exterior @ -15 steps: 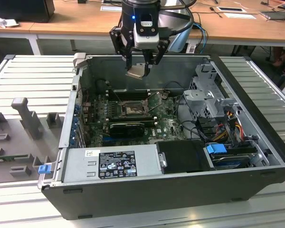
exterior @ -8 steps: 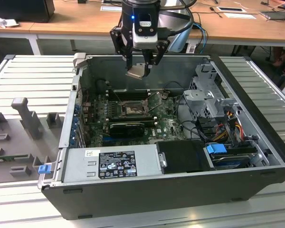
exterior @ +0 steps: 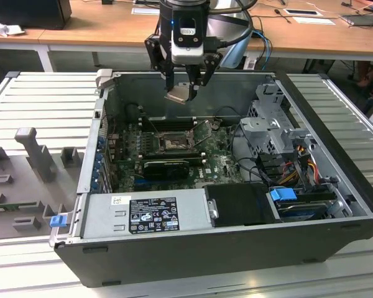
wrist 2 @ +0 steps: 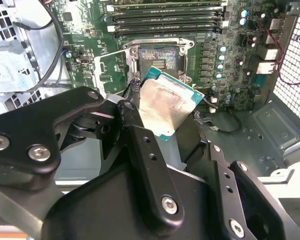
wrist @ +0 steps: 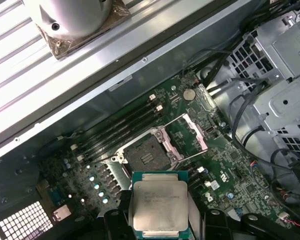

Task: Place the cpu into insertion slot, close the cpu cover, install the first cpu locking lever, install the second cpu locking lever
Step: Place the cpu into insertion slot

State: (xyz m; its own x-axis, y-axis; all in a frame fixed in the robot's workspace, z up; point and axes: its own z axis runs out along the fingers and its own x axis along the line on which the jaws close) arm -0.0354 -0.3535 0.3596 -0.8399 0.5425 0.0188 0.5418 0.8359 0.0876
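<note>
My gripper point(exterior: 185, 92) hangs over the back of the open computer case point(exterior: 81, 180), shut on the cpu point(exterior: 180, 95), a thin pale square chip held tilted by its edges. In both wrist views the cpu point(wrist 2: 167, 102) point(wrist: 159, 204) sits between the black fingers point(wrist 2: 140, 145). Below and apart from it, on the green motherboard, lies the insertion slot point(exterior: 171, 141) point(wrist 2: 157, 57) point(wrist: 145, 152), silver-framed, with its contacts bare. The cpu cover point(wrist: 192, 131) point(wrist 2: 112, 67) stands swung open beside the slot. A thin wire lever point(wrist: 192, 156) stands raised next to the slot.
A grey power supply box point(exterior: 146, 211) fills the case front, with a black expansion card point(exterior: 168, 166) behind it. Memory slots point(exterior: 165, 124) run behind the socket. A metal drive cage point(exterior: 273, 124) with cables stands at the exterior view's right. Grey fixtures point(exterior: 34, 152) sit outside the case.
</note>
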